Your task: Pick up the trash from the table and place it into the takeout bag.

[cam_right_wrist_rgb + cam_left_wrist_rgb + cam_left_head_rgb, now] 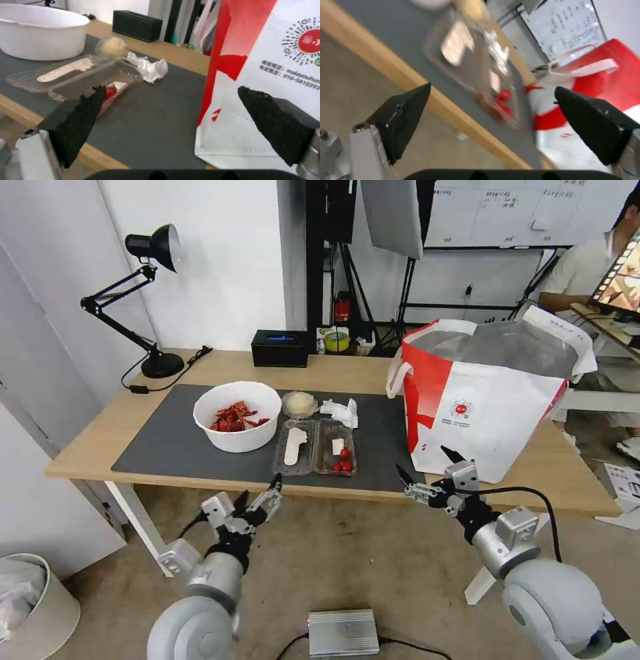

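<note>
On the dark mat of the counter (pixel 113 437), a white bowl (pixel 237 416) of red scraps, a clear hinged tray (pixel 314 446), a small round tub (pixel 299 404) and a tissue wad (pixel 341 412) are lying near the takeout bag (pixel 480 403); the left tool (pixel 258 497) and right tool (pixel 423 462) are hovering before the counter's front edge, both spread wide and holding nothing

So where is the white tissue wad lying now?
In the head view the white tissue wad lies on the dark grey mat, beside the small clear round tub and behind the clear hinged tray, left of the takeout bag.
</note>
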